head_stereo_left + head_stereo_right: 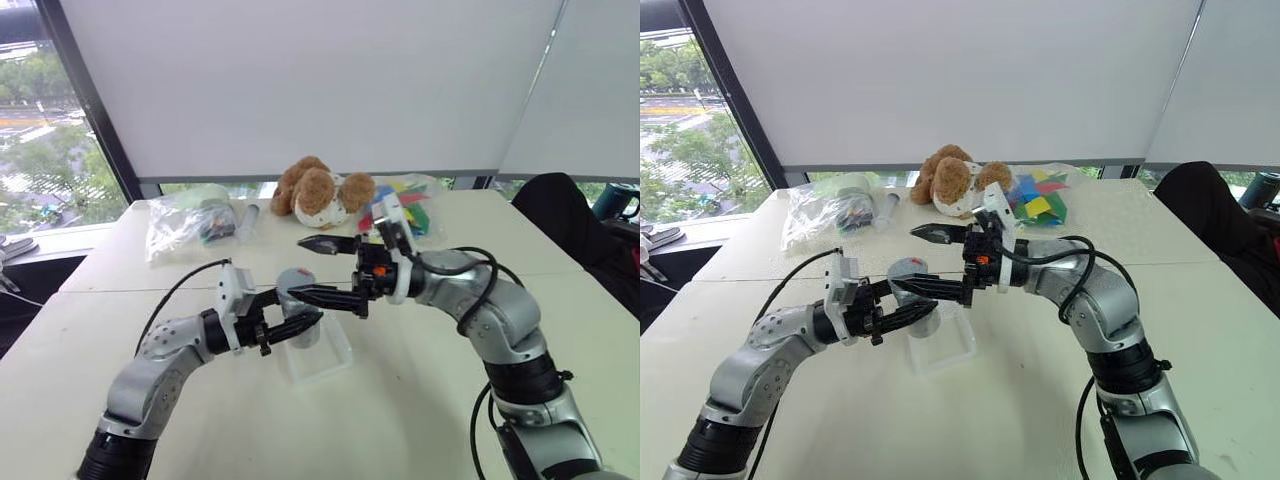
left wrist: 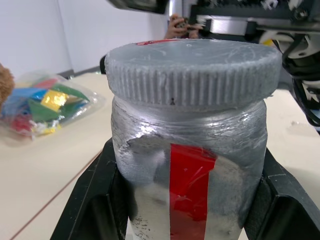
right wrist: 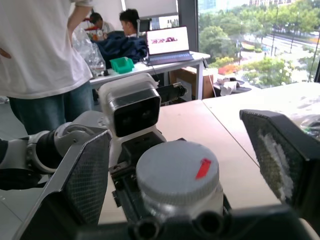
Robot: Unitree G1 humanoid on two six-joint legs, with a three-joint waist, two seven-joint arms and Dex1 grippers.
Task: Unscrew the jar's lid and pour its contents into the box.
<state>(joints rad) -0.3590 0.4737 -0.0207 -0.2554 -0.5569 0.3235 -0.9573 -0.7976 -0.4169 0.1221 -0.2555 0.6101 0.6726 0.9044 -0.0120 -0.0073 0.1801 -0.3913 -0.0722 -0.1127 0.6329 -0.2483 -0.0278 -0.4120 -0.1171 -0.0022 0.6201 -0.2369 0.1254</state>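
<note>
Left gripper (image 1: 290,325) clenched round small silvery-grey cylindrical jar (image 2: 187,175) with red label stripe, held above shallow clear plastic box (image 1: 322,362) near desk (image 1: 400,400) centre. Ribbed grey lid (image 3: 177,172) still on. Right gripper (image 1: 325,270) released, fingers spread wide either side of lid.

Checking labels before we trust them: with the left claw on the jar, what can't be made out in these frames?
- Contents: hidden by the jar's opaque silver wrap in the left wrist view.
- Jar bottom: cut off by that view's lower edge and covered by the left claw's fingers.
- Box: largely behind the left claw in the eye views.
- Lid: whether it is loosened cannot be told; the right claw stands open around it.
</note>
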